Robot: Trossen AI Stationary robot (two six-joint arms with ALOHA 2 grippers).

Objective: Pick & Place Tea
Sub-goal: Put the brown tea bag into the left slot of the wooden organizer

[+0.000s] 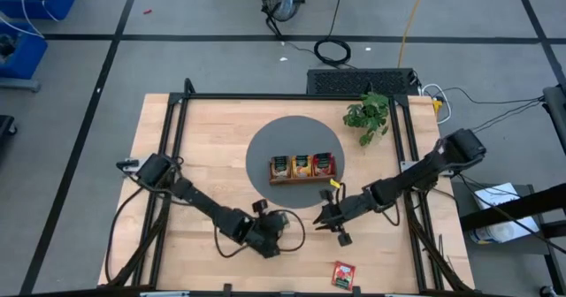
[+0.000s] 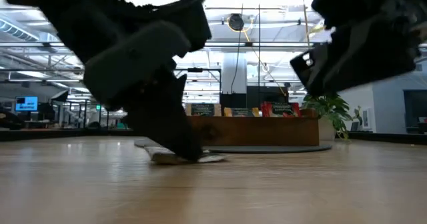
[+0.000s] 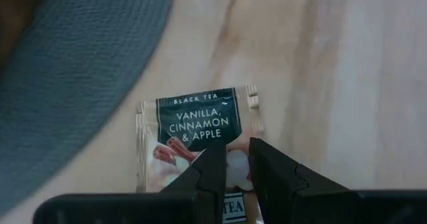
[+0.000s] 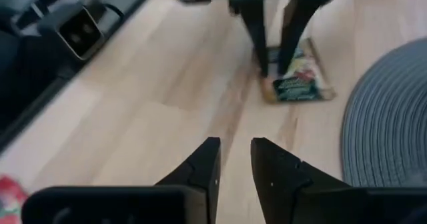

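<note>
While the left gripper (image 3: pixel 237 167) is part open over one vanilla tea sachet (image 3: pixel 193 141) flat on the bench (image 1: pixel 203 147) beside the grey mat (image 1: pixel 265 142), the right gripper's (image 4: pixel 233 161) jaws stand slightly apart over bare wood; one red sachet (image 1: pixel 343 274) lies near the front edge.

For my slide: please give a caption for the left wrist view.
Left gripper closing on a pale tea sachet beside the grey mat.

I see a pale wooden tabletop (image 3: pixel 373 84) with soft grain and a smooth satin finish; a grey woven mat (image 3: pixel 80 64), ribbed and matt; a paper tea sachet (image 3: pixel 193 127) with a printed dark green label; matt black plastic fingers (image 3: pixel 207 177) on my left gripper (image 3: pixel 233 164)
</note>
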